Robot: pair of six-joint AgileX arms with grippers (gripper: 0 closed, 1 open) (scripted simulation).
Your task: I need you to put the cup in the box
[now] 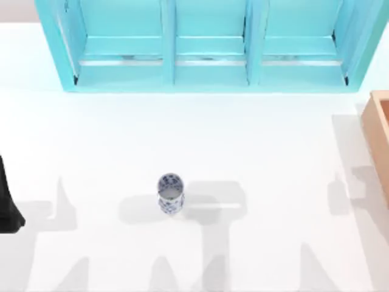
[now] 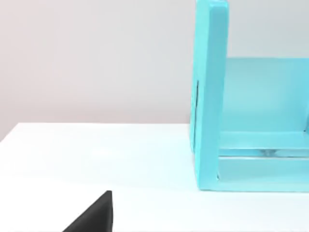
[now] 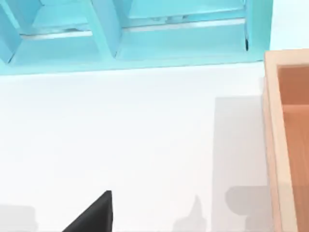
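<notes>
The cup (image 1: 170,193) stands upright on the white table a little left of the middle, white with a blue pattern and a pale grey inside. Nothing touches it. The box (image 1: 379,140), tan wood with thick walls, sits at the table's right edge, cut off by the frame; the right wrist view shows its wall and inner floor (image 3: 282,145). My left arm (image 1: 7,204) is a dark shape at the far left edge, well away from the cup. A dark piece of my left gripper (image 2: 94,217) shows in its wrist view, and a dark piece of my right gripper (image 3: 94,215) in the other.
A big turquoise shelf unit (image 1: 206,55) with three compartments spans the back of the table; its side wall (image 2: 210,96) rises close in the left wrist view. Open white table lies between the cup and the box.
</notes>
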